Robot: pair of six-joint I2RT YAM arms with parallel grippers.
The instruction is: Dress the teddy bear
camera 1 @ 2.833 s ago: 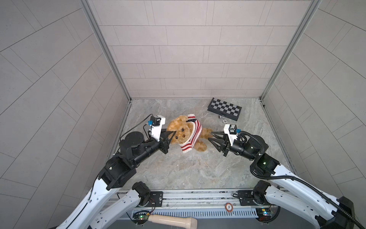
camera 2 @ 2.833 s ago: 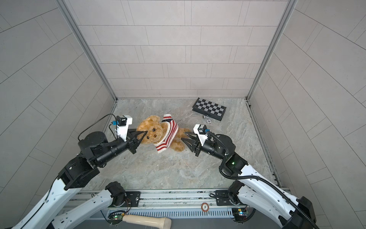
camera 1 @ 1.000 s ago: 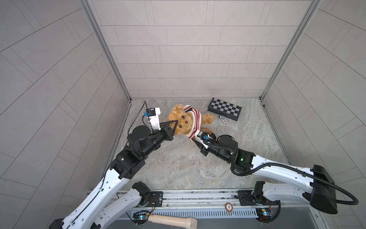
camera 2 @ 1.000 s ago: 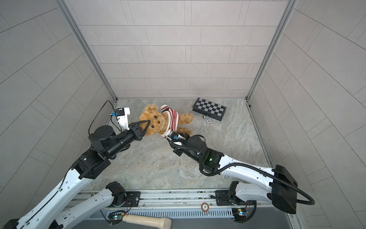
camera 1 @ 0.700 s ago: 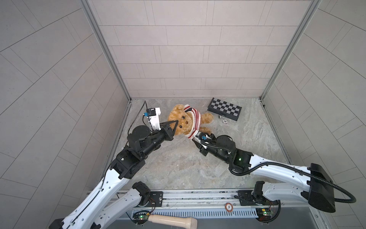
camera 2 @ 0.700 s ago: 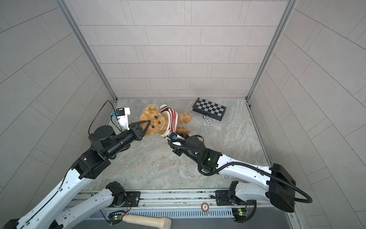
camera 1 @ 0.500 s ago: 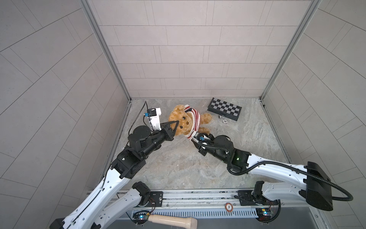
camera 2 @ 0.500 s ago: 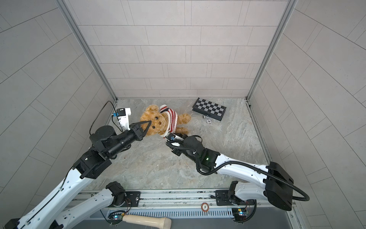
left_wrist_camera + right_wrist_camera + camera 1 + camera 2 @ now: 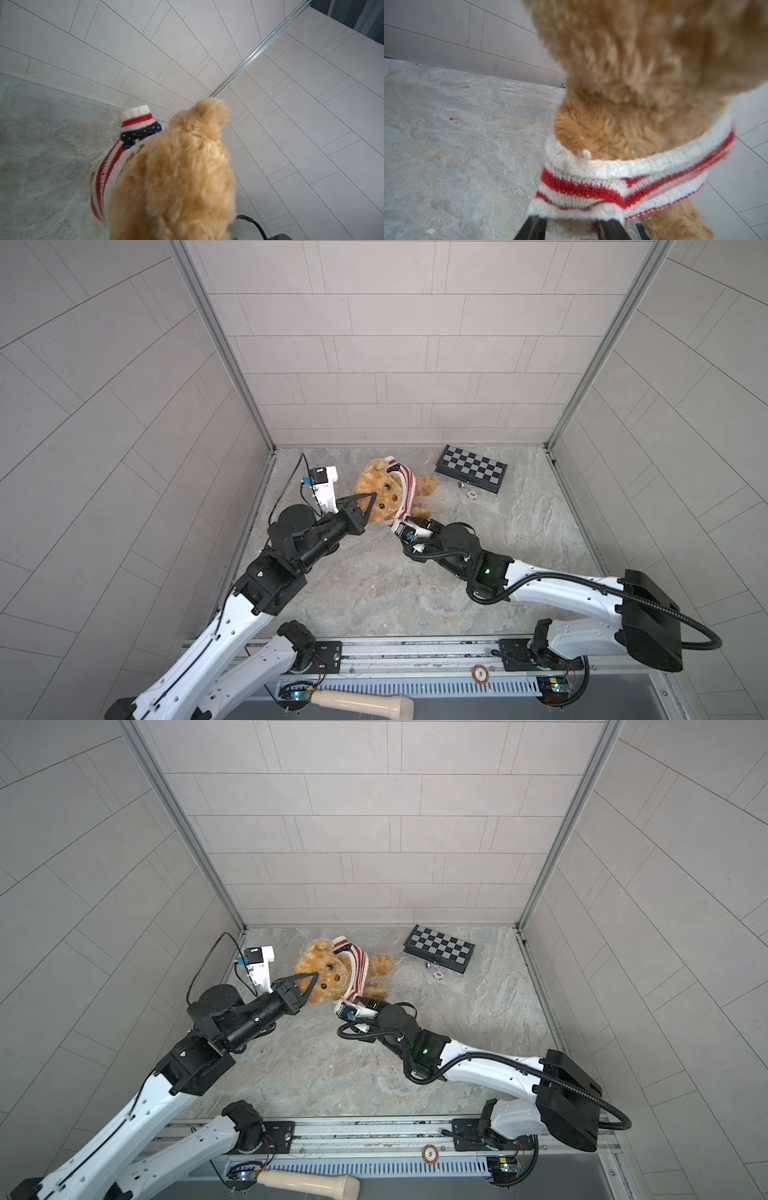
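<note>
In both top views the golden-brown teddy bear (image 9: 380, 497) (image 9: 326, 975) is at the back left of the floor, facing the camera. A red-and-white striped sweater (image 9: 406, 489) (image 9: 358, 965) is bunched round its neck and chest. My left gripper (image 9: 373, 493) (image 9: 316, 974) is shut on the fur of its head. Fur (image 9: 176, 176) fills the left wrist view and hides the jaws; an empty sleeve (image 9: 138, 120) sticks up. My right gripper (image 9: 398, 517) (image 9: 572, 223) is shut on the sweater's lower hem (image 9: 577, 207), which covers its fingertips.
A folded chessboard (image 9: 471, 474) (image 9: 440, 954) lies at the back right, with two small pieces (image 9: 471, 494) in front of it. Tiled walls close in on the left, back and right. A wooden handle (image 9: 361, 701) lies below the front rail.
Since 2.8 s ago the left gripper has carried the bear back and slightly right, and the right gripper has come in and taken the sweater's hem. In the last second the right arm has edged left.
</note>
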